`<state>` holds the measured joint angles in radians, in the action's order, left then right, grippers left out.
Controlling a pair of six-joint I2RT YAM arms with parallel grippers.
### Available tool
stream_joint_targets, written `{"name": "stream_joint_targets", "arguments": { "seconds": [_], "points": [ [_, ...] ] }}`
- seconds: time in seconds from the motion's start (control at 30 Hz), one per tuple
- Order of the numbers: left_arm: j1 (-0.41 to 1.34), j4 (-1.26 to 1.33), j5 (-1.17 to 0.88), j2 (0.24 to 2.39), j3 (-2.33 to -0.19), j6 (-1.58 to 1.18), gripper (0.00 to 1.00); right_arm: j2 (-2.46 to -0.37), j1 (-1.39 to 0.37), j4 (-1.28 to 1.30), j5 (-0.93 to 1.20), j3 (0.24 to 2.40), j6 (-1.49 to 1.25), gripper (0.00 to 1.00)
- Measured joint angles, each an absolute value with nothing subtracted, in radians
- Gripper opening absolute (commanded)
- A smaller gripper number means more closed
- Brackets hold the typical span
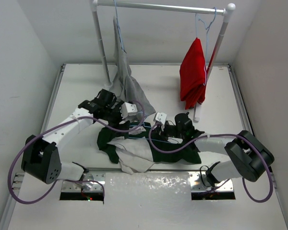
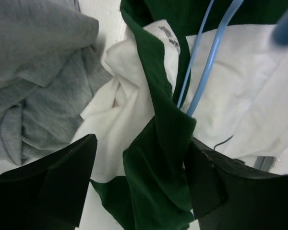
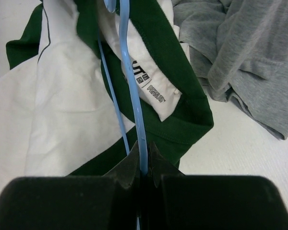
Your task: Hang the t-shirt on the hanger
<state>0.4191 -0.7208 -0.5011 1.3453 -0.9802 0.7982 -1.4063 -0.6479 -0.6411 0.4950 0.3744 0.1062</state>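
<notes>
The t-shirt (image 1: 134, 152), dark green with a white front panel, lies crumpled on the table between my arms. The pale-blue wire hanger (image 3: 134, 81) runs through its neck opening, past the label. My right gripper (image 3: 144, 149) is shut on the hanger's wire just below the collar. My left gripper (image 2: 143, 141) is open, its fingers either side of a fold of the green collar (image 2: 158, 120), which touches the right finger. The hanger's wires (image 2: 209, 67) show just beyond that fold. In the top view both grippers, left (image 1: 137, 123) and right (image 1: 156, 130), meet over the shirt's top edge.
A grey garment (image 1: 127, 84) hangs from the white rack (image 1: 158, 6) and pools on the table right beside the shirt (image 2: 33, 62). A red garment (image 1: 193, 74) hangs on a blue hanger at the rack's right. White walls close in both sides.
</notes>
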Motion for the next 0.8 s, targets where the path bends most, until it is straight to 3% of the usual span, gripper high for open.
{"name": "stream_joint_targets", "arguments": {
  "seconds": [0.17, 0.3, 0.5, 0.67, 0.8],
  "points": [
    [0.419, -0.686, -0.549, 1.345, -0.958, 0.804, 0.25, -1.395, -0.668, -0.581, 0.476, 0.398, 0.117, 0.0],
    [0.419, -0.707, -0.619, 1.349, -0.946, 0.834, 0.12, -1.383, -0.672, -0.555, 0.464, 0.402, 0.116, 0.0],
    [0.416, -0.783, -0.736, 1.371, -0.956, 0.915, 0.05, -1.345, -0.686, -0.512, 0.408, 0.41, 0.124, 0.0],
    [0.415, -0.802, -0.751, 1.335, -0.961, 0.92, 0.06, -1.318, -0.738, -0.458, 0.311, 0.444, 0.162, 0.0],
    [0.418, -0.77, -0.767, 1.264, -0.955, 0.91, 0.13, -1.305, -0.771, -0.455, 0.265, 0.472, 0.18, 0.0]
  ]
}}
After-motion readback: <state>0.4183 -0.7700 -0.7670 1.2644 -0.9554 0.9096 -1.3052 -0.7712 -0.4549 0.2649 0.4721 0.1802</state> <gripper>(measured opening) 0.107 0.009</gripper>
